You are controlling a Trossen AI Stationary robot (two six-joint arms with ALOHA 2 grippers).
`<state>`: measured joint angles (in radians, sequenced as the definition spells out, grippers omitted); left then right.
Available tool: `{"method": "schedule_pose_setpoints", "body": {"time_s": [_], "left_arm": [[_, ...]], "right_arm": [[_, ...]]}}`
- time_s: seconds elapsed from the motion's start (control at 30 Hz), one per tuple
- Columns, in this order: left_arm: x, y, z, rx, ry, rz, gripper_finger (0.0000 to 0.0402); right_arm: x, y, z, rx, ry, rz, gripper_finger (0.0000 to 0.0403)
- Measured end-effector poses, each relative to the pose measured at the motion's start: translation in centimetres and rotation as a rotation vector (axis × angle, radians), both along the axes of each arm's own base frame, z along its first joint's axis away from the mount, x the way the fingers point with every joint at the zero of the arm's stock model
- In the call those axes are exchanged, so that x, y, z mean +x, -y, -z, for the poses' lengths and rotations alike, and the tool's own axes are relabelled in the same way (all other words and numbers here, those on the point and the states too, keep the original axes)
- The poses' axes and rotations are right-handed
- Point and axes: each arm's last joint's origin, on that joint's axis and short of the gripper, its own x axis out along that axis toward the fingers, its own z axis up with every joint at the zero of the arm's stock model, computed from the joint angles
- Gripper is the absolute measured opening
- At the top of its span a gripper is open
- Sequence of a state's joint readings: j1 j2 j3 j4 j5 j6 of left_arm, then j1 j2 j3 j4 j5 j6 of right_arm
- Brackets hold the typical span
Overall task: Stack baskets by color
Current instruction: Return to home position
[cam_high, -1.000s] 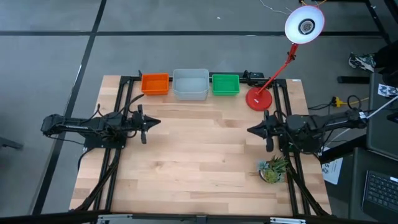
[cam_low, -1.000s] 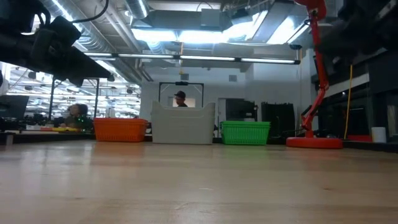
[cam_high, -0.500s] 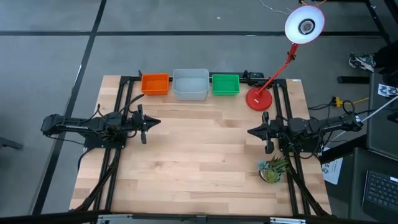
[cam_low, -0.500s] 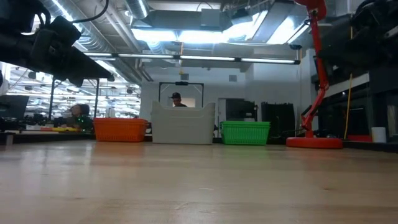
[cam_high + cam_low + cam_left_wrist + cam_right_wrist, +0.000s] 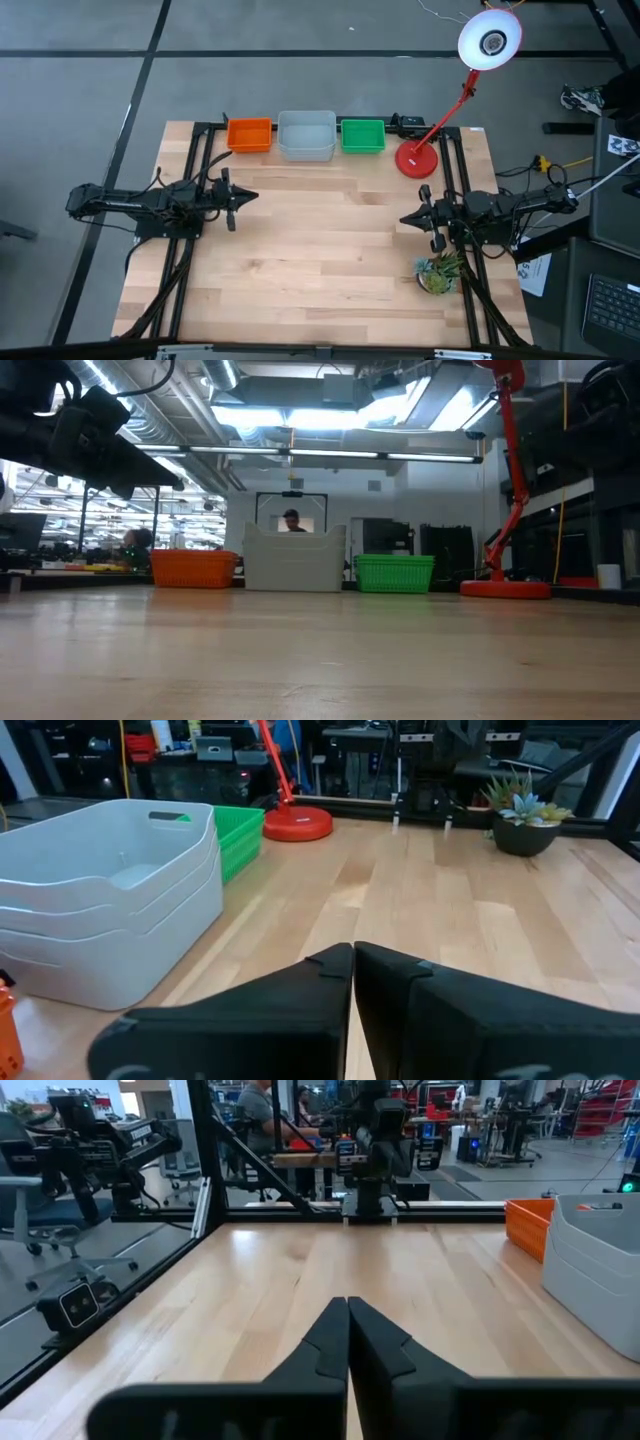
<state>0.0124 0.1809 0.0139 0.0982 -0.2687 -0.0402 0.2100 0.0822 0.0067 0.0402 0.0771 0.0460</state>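
Observation:
Three stacks of baskets stand in a row at the table's far edge: orange (image 5: 249, 134) on the left, grey-white (image 5: 306, 135) in the middle, green (image 5: 362, 134) on the right. The grey-white stack (image 5: 105, 895) shows nested layers. My left gripper (image 5: 252, 196) is shut and hovers level at the table's left side, pointing toward the right. My right gripper (image 5: 404, 219) is shut and hovers level at the right side, pointing toward the left. Neither is near a basket.
A red desk lamp stands with its round base (image 5: 416, 160) right of the green stack, its head (image 5: 490, 40) high beyond the far edge. A small potted plant (image 5: 439, 272) sits near the right arm. Bare wood (image 5: 320, 250) lies between the arms. People show in the room behind.
My right arm has drawn back a little toward the table's right edge, sunk lower and rolled its wrist, staying shut. The left arm and the baskets have kept still.

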Motion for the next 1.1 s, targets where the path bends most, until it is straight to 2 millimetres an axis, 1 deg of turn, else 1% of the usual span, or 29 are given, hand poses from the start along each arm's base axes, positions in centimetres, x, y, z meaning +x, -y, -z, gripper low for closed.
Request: {"method": "schedule_pose_setpoints", "body": {"time_s": [0.23,0.5,0.77,1.1], "left_arm": [[0.00,0.00,0.00,0.000,0.000,0.000,0.0001],[0.00,0.00,0.00,0.000,0.000,0.000,0.0008],[0.00,0.00,0.00,0.000,0.000,0.000,0.0001],[0.00,0.00,0.00,0.000,0.000,0.000,0.0009]], "right_arm": [[0.00,0.00,0.00,-0.001,0.000,0.000,0.0000],[0.00,0.00,0.00,-0.002,0.000,0.000,0.0000],[0.00,0.00,-0.01,-0.002,0.000,0.000,0.0000],[0.00,0.00,0.00,-0.002,0.000,0.000,0.0000]]}}
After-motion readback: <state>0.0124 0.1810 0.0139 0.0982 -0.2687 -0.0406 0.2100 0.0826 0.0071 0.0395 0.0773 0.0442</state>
